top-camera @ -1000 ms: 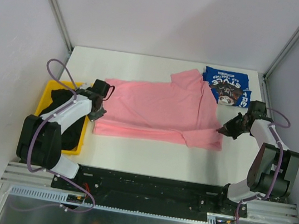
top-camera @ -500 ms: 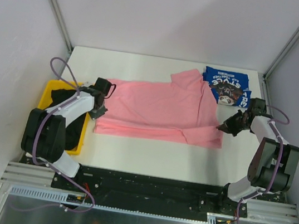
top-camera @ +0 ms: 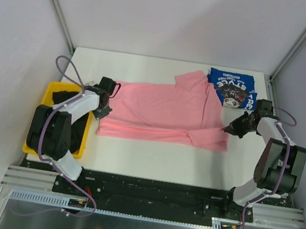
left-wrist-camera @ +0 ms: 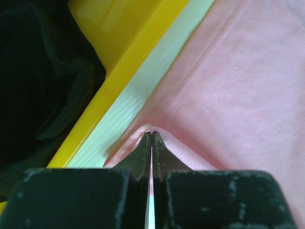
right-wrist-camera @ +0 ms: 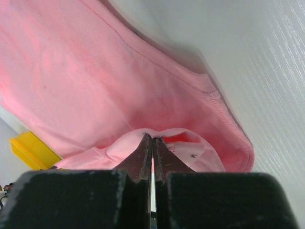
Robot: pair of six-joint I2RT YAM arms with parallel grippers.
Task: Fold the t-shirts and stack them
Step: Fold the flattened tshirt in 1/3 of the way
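Step in hand, as I judge: fold of pink t-shirt (top-camera: 159,112), spread flat on tabletop (top-camera: 136,152) between arms. Left claw (left-wrist-camera: 151,139) pinched tight on its edge beside yellow bin (left-wrist-camera: 128,24). Right claw (right-wrist-camera: 152,141) pinched tight on opposite edge. Advice: lift both ends level, same speed, cloth taut, lay over without wrinkle. Folded blue t-shirt (top-camera: 233,89) lies far right.

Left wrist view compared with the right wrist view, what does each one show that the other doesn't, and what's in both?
Only the left wrist shows black cloth in the yellow bin. Only the right wrist shows a hemmed corner of the pink t-shirt lying on the white table. Both show that t-shirt pinched in shut jaws, some table, and the yellow bin, tiny in the right view.
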